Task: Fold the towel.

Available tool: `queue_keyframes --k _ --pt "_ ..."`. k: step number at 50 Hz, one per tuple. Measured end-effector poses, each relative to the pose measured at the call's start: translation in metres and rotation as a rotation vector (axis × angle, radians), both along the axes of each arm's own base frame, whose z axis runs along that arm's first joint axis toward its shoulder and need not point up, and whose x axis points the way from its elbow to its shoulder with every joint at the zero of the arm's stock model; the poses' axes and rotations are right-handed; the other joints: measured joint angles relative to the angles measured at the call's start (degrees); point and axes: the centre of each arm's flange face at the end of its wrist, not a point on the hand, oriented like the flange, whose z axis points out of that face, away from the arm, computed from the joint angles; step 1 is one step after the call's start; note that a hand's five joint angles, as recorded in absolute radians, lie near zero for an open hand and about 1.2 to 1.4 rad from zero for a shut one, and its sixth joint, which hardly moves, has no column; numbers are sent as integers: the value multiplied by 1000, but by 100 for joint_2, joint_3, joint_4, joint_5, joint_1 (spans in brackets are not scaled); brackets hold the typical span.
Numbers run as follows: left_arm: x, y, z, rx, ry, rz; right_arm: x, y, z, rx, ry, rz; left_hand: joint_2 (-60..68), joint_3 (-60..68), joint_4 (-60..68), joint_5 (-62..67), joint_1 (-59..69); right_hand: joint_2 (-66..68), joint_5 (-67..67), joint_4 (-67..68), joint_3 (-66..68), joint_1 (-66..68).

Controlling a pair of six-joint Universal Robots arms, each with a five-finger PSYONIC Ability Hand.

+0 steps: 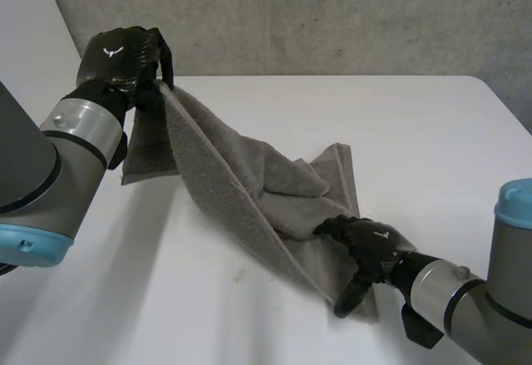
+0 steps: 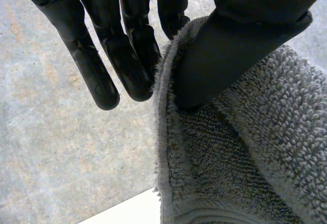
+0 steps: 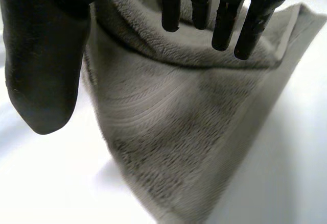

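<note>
A white bench takes up most of the head view, with a grey concrete wall behind it at 12 o'clock. A grey towel stretches slantwise over the bench from 10 o'clock down to 5 o'clock. Its far end is lifted off the surface and hangs in a loose sheet, while its near end lies flat with folds bunched towards the middle.

The left arm comes in at 9 o'clock and the right arm at 4 o'clock.

The left hand is raised at 10 o'clock and is clamped on the towel's far edge. In the left wrist view its thumb presses the hem against the straight fingers.

The right hand sits low at 5 o'clock over the near corner of the towel. Its fingers are straight and spread over the cloth, and its thumb is held well apart from them beside the towel's edge, above bare bench. It is relaxed and grasps nothing.
</note>
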Motion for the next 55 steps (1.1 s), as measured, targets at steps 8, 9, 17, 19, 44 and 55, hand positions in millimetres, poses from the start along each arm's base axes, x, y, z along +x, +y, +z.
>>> queue_keyframes --k 8,9,17,19,44,55 --pt "0 0 1 -2 2 0 13 3 -6 23 -53 38 0 0 0 0 0 374 499 259 389 328" --pt "0 0 1 -2 2 0 14 3 -7 23 -57 40 0 0 0 0 0 383 514 275 402 343" --pt "1 0 3 -6 6 1 30 2 -15 42 -96 59 0 0 0 0 0 1210 1288 1092 1201 1122" --pt "1 1 4 -8 7 2 34 0 -18 47 -97 60 0 0 0 0 0 1557 1622 1451 1572 1489" --pt "12 2 22 -21 2 4 -26 -66 205 -754 -60 -70 0 0 0 0 0 6076 6339 6170 6213 6145" --pt "6 10 8 139 -109 -99 -28 -83 160 -516 374 203 0 0 0 0 0 6076 6341 6170 6214 6145"
